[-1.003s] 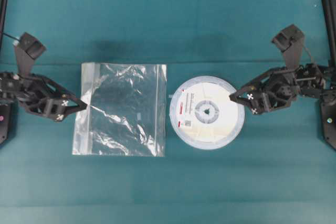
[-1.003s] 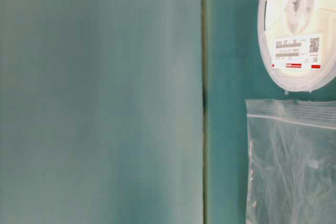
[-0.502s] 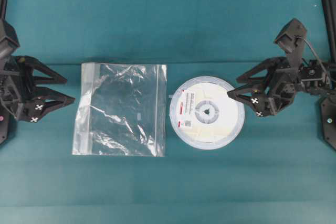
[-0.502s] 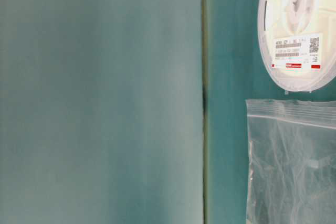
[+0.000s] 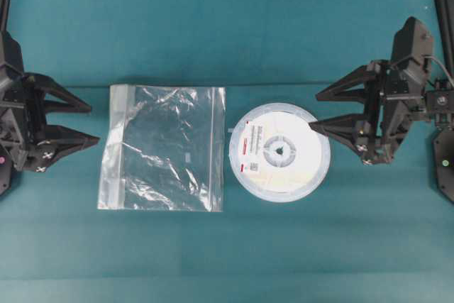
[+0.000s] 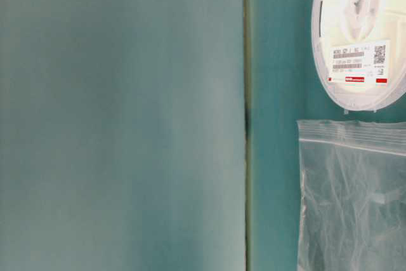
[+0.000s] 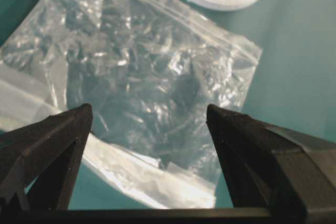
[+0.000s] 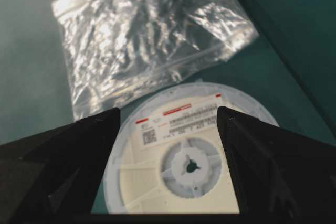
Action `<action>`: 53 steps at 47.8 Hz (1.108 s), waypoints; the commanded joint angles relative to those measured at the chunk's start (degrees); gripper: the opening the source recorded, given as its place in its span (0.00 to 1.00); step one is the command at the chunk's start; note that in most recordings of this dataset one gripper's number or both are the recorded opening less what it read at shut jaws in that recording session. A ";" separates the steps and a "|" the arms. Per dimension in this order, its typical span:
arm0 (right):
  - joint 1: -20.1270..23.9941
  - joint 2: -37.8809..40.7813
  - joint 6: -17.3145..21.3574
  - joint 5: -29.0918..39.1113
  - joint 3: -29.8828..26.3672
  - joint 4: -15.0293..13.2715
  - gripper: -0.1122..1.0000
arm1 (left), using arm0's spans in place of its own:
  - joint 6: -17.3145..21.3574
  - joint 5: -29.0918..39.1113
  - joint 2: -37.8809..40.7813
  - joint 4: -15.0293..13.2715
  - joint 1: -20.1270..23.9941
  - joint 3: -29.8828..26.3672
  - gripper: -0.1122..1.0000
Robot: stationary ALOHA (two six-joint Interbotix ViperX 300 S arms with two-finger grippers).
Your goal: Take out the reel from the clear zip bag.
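Rising since earlier | left tool [image 5: 85, 124], right tool [image 5: 318, 110] agape | reel [image 5: 279, 152], bag [image 5: 167, 148] unmoved

Bare cloth [image 5: 234, 253] surrounds the clear zip bag [image 5: 167, 148] and the reel [image 5: 280, 152], which lie just apart.

1. The clear zip bag [image 5: 165, 148] lies flat on the table [image 5: 234, 33], left of centre, zip strip along its right edge
2. The reel [image 5: 279, 152] lies flat just right of the bag, outside it, a narrow gap between them
3. The left gripper [image 5: 84, 124] is left of the bag, near the left edge
4. The right gripper [image 5: 316, 110] is by the reel's right rim
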 commanded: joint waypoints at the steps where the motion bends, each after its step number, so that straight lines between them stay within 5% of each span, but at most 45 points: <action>1: 1.23 -1.14 -0.35 0.53 -1.23 -2.46 0.87 | 2.46 -1.41 -0.18 0.18 -0.18 -1.23 0.95; 17: 2.72 -4.92 -0.26 3.87 -2.20 -10.37 0.87 | 9.93 -3.96 -0.62 0.18 -0.44 -1.32 0.95; 30: 2.72 -6.15 -0.18 8.17 -6.24 -16.26 0.87 | 11.60 -5.19 -0.62 0.18 -0.88 -1.41 0.95; 53: 3.08 -6.15 -0.18 8.53 -6.77 -17.23 0.87 | 12.13 -7.65 -2.55 0.18 -2.46 -1.85 0.92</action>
